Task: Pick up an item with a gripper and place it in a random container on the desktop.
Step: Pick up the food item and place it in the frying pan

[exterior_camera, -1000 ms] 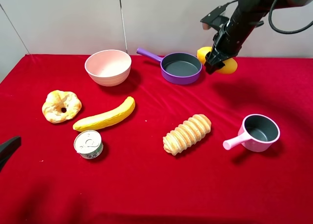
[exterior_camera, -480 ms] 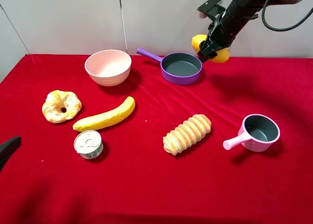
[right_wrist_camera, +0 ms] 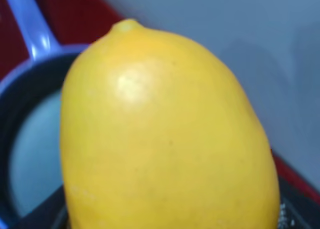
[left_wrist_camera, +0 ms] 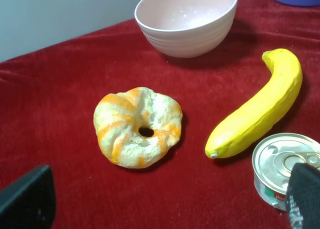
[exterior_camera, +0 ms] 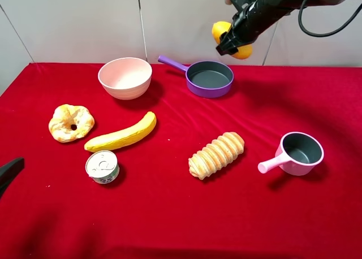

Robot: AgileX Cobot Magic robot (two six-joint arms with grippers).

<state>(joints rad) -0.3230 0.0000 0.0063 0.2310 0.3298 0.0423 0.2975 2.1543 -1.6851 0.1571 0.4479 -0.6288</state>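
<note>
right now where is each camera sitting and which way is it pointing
Exterior high: mounted high, looks down on the red desktop; shows the right gripper holding the lemon near the purple pan, and a bit of the left arm.
Left wrist: low on the left arm, faces the bread ring, banana, can and pink bowl; both fingers show, wide apart.
Right wrist: looks past the held lemon into the pan; little gripper shows.
Shared: exterior high and right wrist both show lemon and pan.
</note>
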